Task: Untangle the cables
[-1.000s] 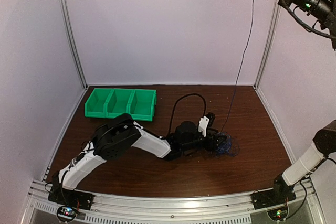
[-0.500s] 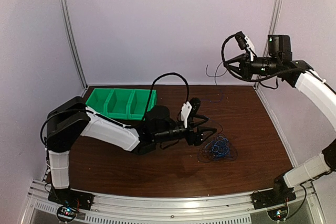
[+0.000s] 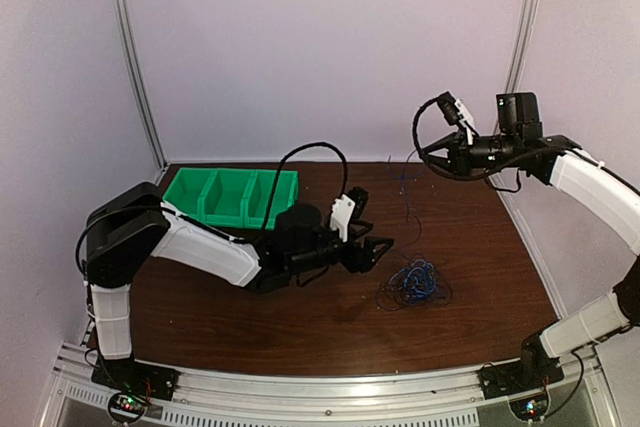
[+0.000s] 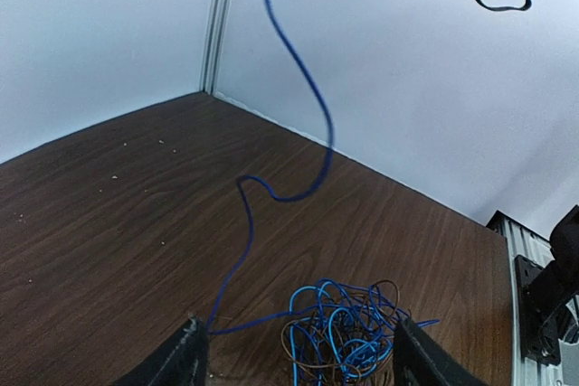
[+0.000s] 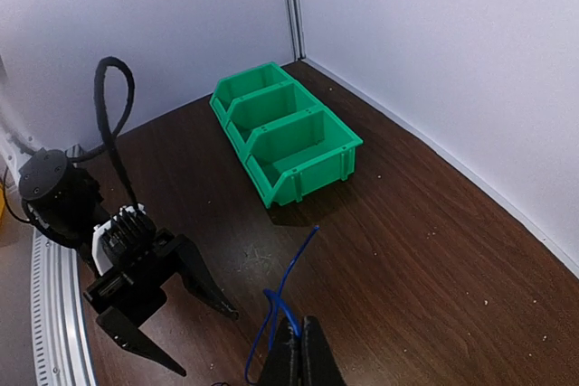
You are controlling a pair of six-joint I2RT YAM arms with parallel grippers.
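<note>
Cables [image 3: 413,284]: one loose heap of bright blue and dark strands on the tabletop [image 3: 480,247], right of centre and toward the near edge. The number of strands inside the heap cannot be told.

One blue strand [image 4: 308,88] leaves the heap's left side, bends, and climbs to the right pincer [image 3: 427,153]. That pincer hangs high over the far right part of the tabletop, clamped tight on the strand, with a short free tip sticking out past its fingertips.

Left pincer [image 3: 377,250]: well above the tabletop, just left of the heap and apart from it, jaws spread wide, holding nothing.

One green bin [image 3: 230,197] with three compartments in a row stands at the far left, well apart from the heap. Arms: two. The left arm stretches across the tabletop just near of the bin.
</note>
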